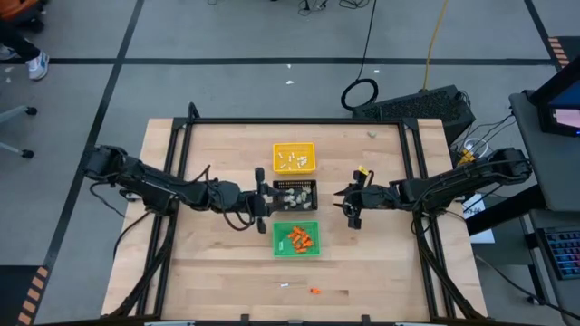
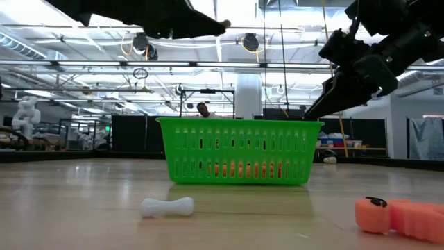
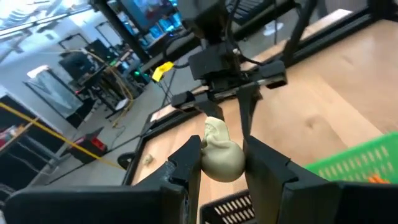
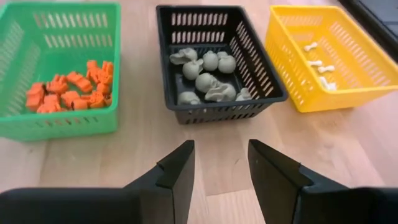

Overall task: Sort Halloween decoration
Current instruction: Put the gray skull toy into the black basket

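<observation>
One beige-grey lump [image 3: 221, 157] pinched in left tool [image 3: 222, 163], wrist-view only; right tool [image 4: 221, 163] parted, empty.

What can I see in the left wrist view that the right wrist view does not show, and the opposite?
Only the left wrist view shows the left end effector shut on a beige-grey skull, with the right arm's end effector farther off and the room behind.

Only the right wrist view shows the yellow tray with white bones, the skulls in the black tray, and the empty, open fingers of its own end effector.

Both show the wooden table, the green tray with orange pieces, and the black tray.
</observation>
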### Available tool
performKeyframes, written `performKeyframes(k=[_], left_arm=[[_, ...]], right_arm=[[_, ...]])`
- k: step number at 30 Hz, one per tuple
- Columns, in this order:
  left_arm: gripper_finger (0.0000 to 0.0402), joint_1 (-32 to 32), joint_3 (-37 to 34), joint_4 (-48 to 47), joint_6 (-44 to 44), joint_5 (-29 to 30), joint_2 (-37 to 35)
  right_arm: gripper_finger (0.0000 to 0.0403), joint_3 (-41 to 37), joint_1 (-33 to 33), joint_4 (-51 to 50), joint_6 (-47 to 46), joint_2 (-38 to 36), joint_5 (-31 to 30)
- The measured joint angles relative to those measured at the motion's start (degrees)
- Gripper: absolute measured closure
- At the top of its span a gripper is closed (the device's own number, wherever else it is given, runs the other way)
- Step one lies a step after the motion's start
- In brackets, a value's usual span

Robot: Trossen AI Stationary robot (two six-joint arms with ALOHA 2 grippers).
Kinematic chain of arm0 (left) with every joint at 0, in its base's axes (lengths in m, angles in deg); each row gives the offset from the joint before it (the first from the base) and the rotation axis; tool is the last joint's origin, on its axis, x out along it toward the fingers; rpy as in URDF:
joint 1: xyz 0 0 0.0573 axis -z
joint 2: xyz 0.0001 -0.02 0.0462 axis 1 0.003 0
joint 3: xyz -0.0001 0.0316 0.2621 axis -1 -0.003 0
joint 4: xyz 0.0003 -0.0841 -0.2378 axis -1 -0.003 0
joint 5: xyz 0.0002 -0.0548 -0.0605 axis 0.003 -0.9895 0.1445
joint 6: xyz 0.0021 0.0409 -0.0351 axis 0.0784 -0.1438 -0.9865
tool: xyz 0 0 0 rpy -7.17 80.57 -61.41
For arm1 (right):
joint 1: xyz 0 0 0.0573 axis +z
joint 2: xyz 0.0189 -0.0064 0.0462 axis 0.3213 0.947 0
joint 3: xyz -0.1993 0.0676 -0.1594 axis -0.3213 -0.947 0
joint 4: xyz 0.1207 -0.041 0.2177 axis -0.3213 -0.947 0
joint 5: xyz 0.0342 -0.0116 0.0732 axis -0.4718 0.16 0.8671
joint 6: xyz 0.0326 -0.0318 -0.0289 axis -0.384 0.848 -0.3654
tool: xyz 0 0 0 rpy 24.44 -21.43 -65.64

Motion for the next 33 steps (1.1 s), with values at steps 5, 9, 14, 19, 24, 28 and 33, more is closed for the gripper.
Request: performKeyframes(k=[5, 9, 14, 19, 24, 28, 33], left_arm=[[0.0302, -1.5, 2.2, 1.8, -0.1, 3.2, 3.7], [0.0302, -3.8, 3.1, 1.6, -6.8, 2.7, 6.9], [0.0302, -5.0, 3.2, -1.4, -17.6, -3.0, 9.8], [0.0302, -5.8, 3.2, -6.2, -22.1, -3.4, 12.2], [0.0302, -6.9, 3.2, -6.5, -26.9, -3.4, 13.5], [0.0302, -7.7, 3.2, -6.5, -28.5, -5.1, 15.1], [0.0302, -9.3, 4.9, -9.6, -30.6, -7.0, 18.2]], right_arm=[[0.0268, 0.0, 0.0, -0.1, -2.8, -1.9, -1.1], [0.0268, 0.0, 0.0, -0.5, -5.0, -3.9, -1.1], [0.0268, 0.0, 0.3, -1.6, -7.1, -4.1, -1.1], [0.0268, 0.0, 1.4, -1.2, -8.8, -3.8, -1.1], [0.0268, 0.0, 3.0, -1.1, -10.3, -3.8, -1.1], [0.0268, 0.0, 4.5, -0.8, -11.0, -3.8, -1.1], [0.0268, 0.0, 5.7, -0.8, -11.1, -3.8, -1.1]])
